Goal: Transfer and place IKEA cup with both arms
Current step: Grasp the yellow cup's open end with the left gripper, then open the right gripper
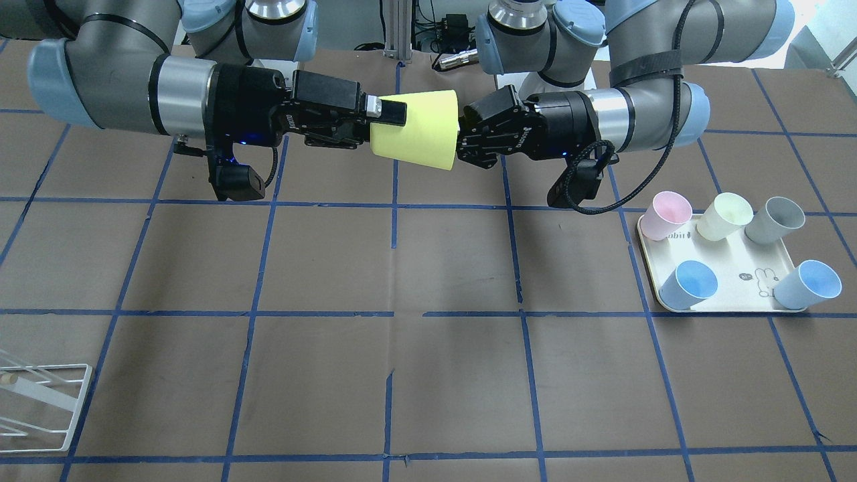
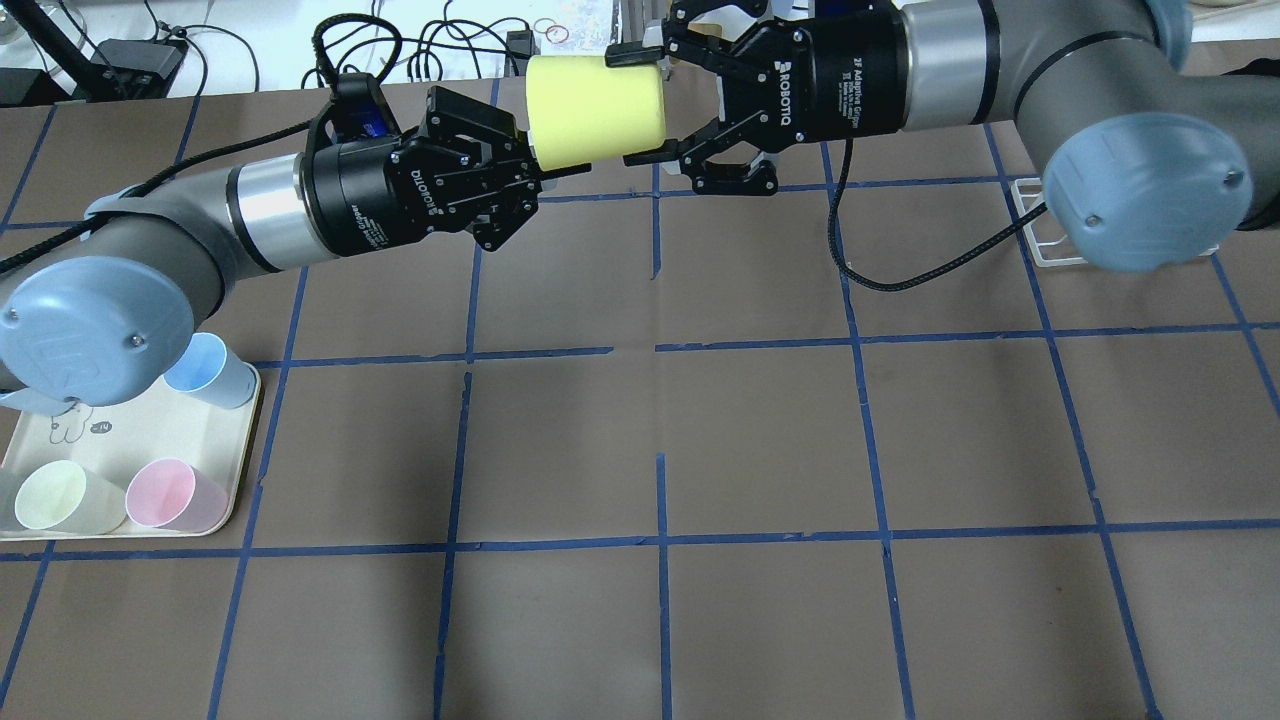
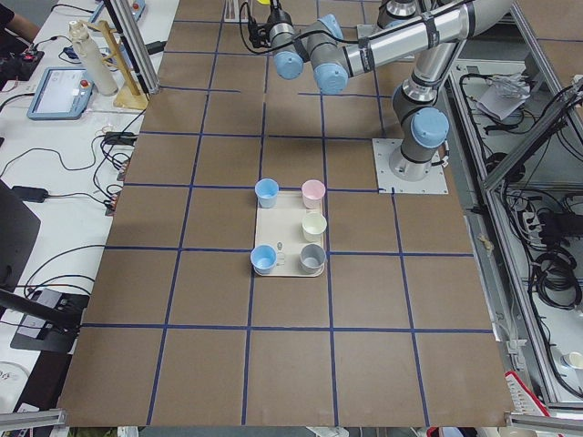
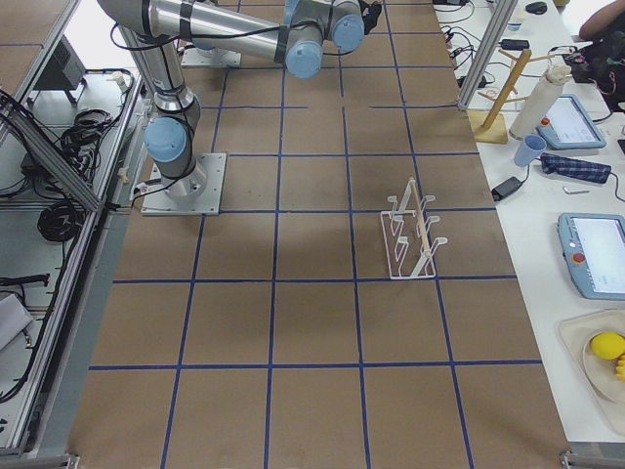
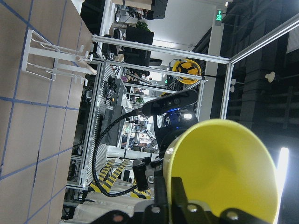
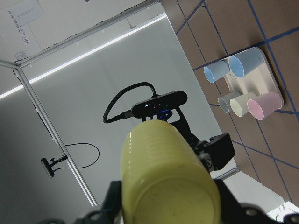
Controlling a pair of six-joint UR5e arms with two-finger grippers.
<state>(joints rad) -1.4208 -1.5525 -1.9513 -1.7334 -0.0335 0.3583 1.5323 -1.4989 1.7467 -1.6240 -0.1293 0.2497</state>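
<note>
The bright yellow IKEA cup (image 1: 418, 130) lies on its side in the air above the table's far middle, held between both arms; it also shows in the overhead view (image 2: 595, 110). My left gripper (image 1: 460, 140) (image 2: 535, 165) is shut on the rim at the cup's wide end. My right gripper (image 1: 392, 130) (image 2: 640, 105) straddles the narrow base end, its fingers (image 2: 632, 53) lying against opposite sides of the cup. The right wrist view shows the cup's base (image 6: 163, 177). The left wrist view shows its wide end (image 5: 224, 172).
A cream tray (image 1: 736, 261) on the robot's left holds a pink cup (image 1: 666, 214), a pale cream cup (image 1: 724, 215), a grey cup (image 1: 775, 219) and two blue cups (image 1: 689, 284). A white wire rack (image 4: 415, 239) stands on the robot's right.
</note>
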